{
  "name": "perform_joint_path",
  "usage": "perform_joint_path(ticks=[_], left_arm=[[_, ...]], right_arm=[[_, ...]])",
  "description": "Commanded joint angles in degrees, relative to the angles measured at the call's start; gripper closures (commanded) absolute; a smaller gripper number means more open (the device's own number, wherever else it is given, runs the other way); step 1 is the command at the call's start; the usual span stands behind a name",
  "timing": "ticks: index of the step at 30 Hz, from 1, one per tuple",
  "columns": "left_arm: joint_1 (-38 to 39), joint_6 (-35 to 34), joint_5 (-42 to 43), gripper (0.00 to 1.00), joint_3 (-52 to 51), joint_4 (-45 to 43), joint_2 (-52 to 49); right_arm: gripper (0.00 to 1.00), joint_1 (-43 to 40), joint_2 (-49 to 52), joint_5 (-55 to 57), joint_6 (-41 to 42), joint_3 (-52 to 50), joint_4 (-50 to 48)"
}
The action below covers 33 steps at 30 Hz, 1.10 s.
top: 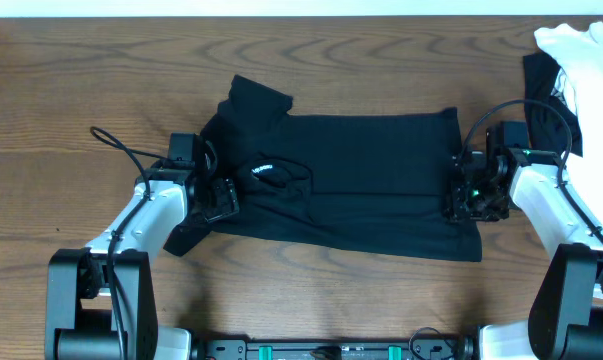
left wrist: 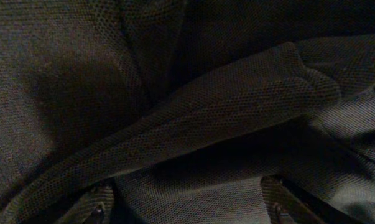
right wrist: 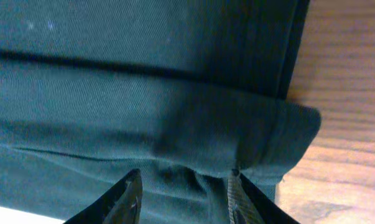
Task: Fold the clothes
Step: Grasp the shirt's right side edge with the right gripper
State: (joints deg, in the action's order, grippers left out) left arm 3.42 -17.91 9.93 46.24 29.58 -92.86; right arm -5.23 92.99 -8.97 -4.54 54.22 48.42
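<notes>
The black T-shirt (top: 371,170) is seen laid out lengthwise, with the wooden table (top: 81,80) showing on every side of it. 1 sleeve (top: 259,98) is turned up at the shirt's far left corner, and a small white logo (top: 261,168) is caught among the creases on its left part. The left gripper (top: 219,198) is set down on the shirt's rumpled left end. From the left wrist camera its 2 fingers (left wrist: 95,210) are shown spread wide, with ridges of black mesh cloth heaped ahead of them and between them. No pinch on the cloth can be made out. Over at the shirt's right edge the right gripper (top: 469,198) is placed low against the cloth. Its fingers (right wrist: 130,198) are seen parted, and the doubled-over hem (right wrist: 262,143) is lying just past the tips. Cloth is filling the gap, though nothing looks squeezed there. Bare wood is seen just right of that hem. Beyond the shirt's far right corner and apart from it, a white shirt (top: 581,50) is bunched in a heap. A second dark garment (top: 543,75) is tucked against the heap, on the side nearer the black shirt.
</notes>
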Motion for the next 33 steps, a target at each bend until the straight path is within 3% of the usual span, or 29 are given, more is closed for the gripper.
perform_joint_path(ticks=[1,4,8,10,20,26,33], left_arm=[[-0.72,-0.09,0.13,0.21,-5.05,2.27,-5.4],[-0.72,-0.09,0.13,0.21,-5.05,2.27,-5.4],[-0.72,-0.09,0.11,0.21,-5.05,2.27,-5.4],[-0.72,-0.09,0.11,0.21,-5.05,2.27,-5.4],[-0.72,0.33,-0.79,0.21,-6.01,4.04,-5.4],[-0.72,0.31,-7.37,0.21,-8.0,4.04,-5.4],[-0.72,0.31,-7.5,0.21,-8.04,4.0,-5.4]], right_arm=[[0.57,0.44,1.46,0.61,1.81,0.02,-0.61],[0.59,0.44,3.26,0.61,3.26,0.0,-1.31],[0.92,0.44,6.86,0.59,5.2,0.0,-2.21],[0.99,0.44,8.55,0.61,5.79,0.0,-2.62],[0.99,0.28,10.23,14.91,17.33,0.07,-5.92],[0.99,0.04,10.08,23.82,23.56,0.11,-6.32],[0.84,-1.22,10.08,23.52,24.2,0.11,-6.91]])
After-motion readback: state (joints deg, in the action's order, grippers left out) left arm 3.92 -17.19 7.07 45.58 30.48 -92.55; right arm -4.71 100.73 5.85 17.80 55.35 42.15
